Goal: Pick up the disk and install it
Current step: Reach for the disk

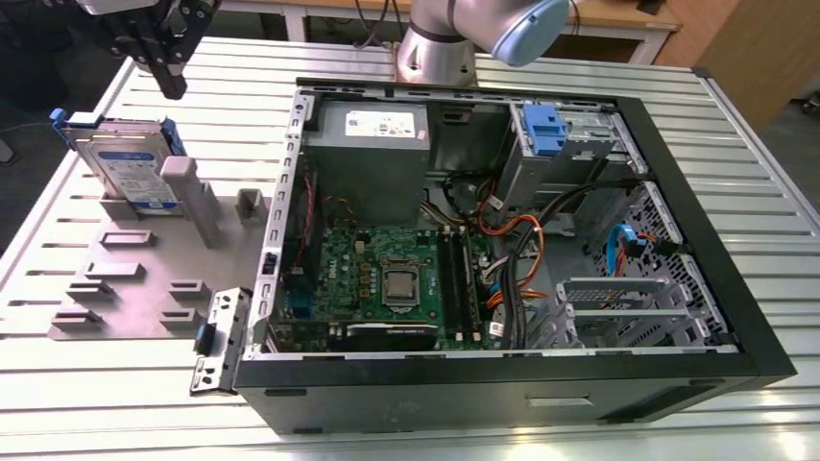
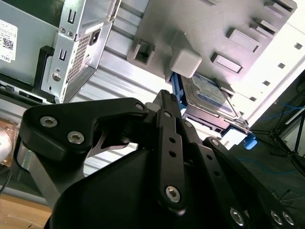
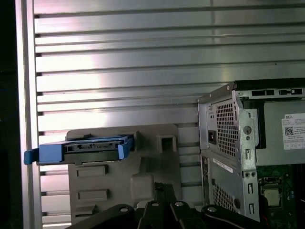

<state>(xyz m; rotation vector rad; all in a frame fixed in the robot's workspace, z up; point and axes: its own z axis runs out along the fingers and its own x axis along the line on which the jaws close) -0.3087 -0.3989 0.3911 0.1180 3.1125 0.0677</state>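
Observation:
The disk (image 1: 126,171) stands on edge in a grey plastic holder (image 1: 141,269) at the exterior view's left, beside the open computer case; its label side is in sight and blue rails run along its edges. My gripper (image 1: 171,88) hangs above and slightly behind it, apart from it, shut with nothing held. In the first wrist view the disk (image 3: 90,148) is seen edge-on, a short way from the gripper (image 3: 160,189). The second wrist view has the disk (image 2: 209,98) beyond the tips of the gripper (image 2: 165,96).
The open computer case (image 1: 666,163) fills the middle of the slatted metal table (image 1: 756,192). Inside are a grey power supply (image 1: 372,144), a motherboard (image 1: 384,279), cables, and a bare blue bracket (image 1: 544,130) in the drive bay at the back.

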